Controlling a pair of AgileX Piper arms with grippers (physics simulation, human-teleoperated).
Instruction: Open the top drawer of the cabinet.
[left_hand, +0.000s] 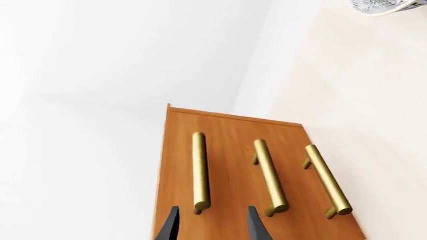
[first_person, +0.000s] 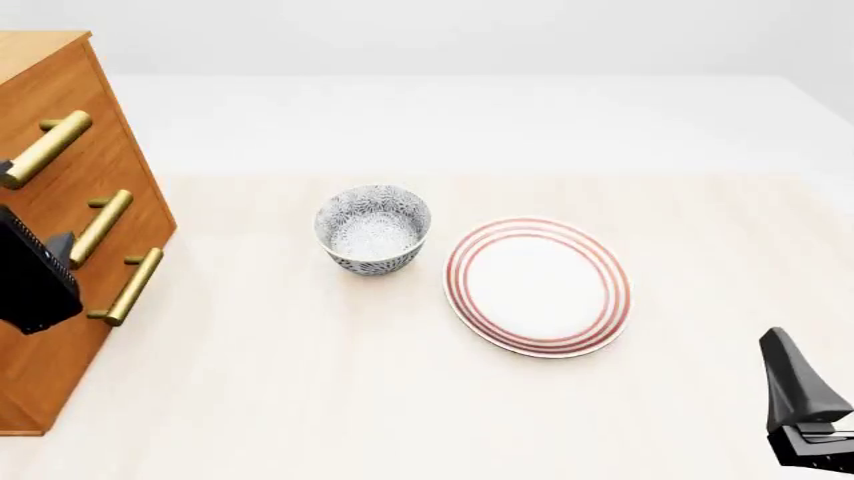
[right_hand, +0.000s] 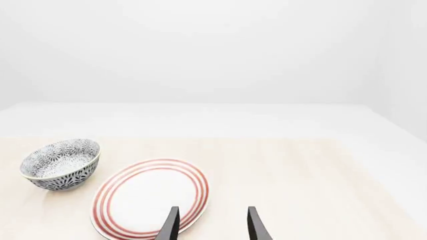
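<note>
The cabinet (first_person: 60, 250) stands at the table's (first_person: 400, 400) far left edge, all three drawers shut; the top drawer (first_person: 54, 90) is marked by the uppermost brass handle (left_hand: 200, 170). The left gripper (left_hand: 212, 225) is seen with fingers parted, empty, just short of that handle's near end. The bar should be centred between the jaws before closing, then drawn straight outward; the right gripper (right_hand: 212, 225), open, idles near the plate (first_person: 538, 286).
</note>
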